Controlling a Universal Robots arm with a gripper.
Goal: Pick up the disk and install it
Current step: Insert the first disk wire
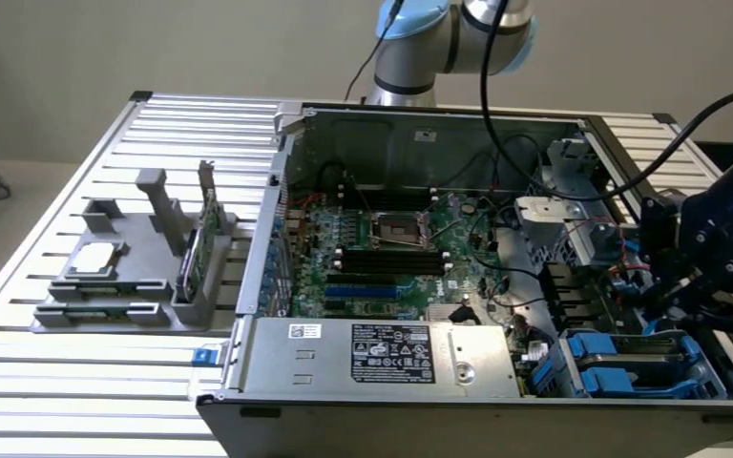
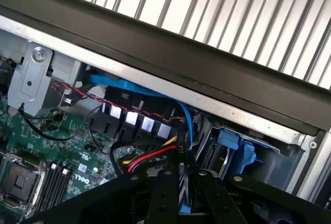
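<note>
Nearest me is the front wall of the open computer case (image 1: 469,420), which lies on a slatted metal table (image 1: 87,372). Just behind that wall sits the silver power supply (image 1: 380,353) with its black label. At the exterior view's right are the blue drive bays (image 1: 611,361).

The gripper (image 1: 682,303) hangs just behind those bays, in the case's corner. In the wrist view its black fingers (image 2: 163,198) are drawn close together with only a narrow gap. A thin blue-edged slab is pinched in that gap, and I take it for the disk (image 2: 182,203) seen edge-on. So the disk sits inside the hand, upright between the pads, with a blue bay frame (image 2: 238,149) just beside it and a blue cable (image 2: 129,87) curving past. Red, yellow and black wires run close to the fingertips.

Further in lies the green motherboard (image 1: 380,253) with its bare socket (image 1: 392,229).

Outside the case, at the exterior view's left, a grey fixture (image 1: 118,286) holds a small square chip (image 1: 96,258) and an upright green card (image 1: 201,248).

Farthest back, the arm (image 1: 430,48) rises behind the case.
</note>
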